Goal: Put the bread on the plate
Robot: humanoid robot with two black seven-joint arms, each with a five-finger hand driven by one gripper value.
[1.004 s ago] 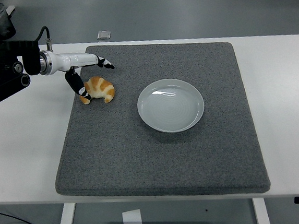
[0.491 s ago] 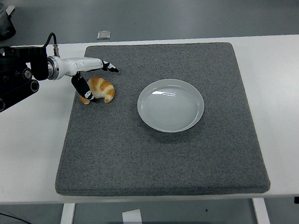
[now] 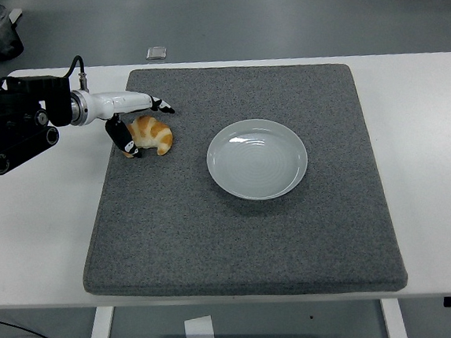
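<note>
Grey mat [image 3: 239, 231], bread [image 3: 153, 134] partly hidden by left hand [image 3: 130, 118], grasp unclear, plate [image 3: 257, 159] apart.

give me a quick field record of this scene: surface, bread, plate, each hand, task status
surface: grey mat on a white table
bread: croissant, on the mat's far left part, left of the plate
plate: white plate, empty, near the mat's middle
left hand: left hand at the croissant, thumb down at its left end, other fingers stretched above it; grasp not closed
right hand: not in view
task status: croissant not yet on the plate
</note>
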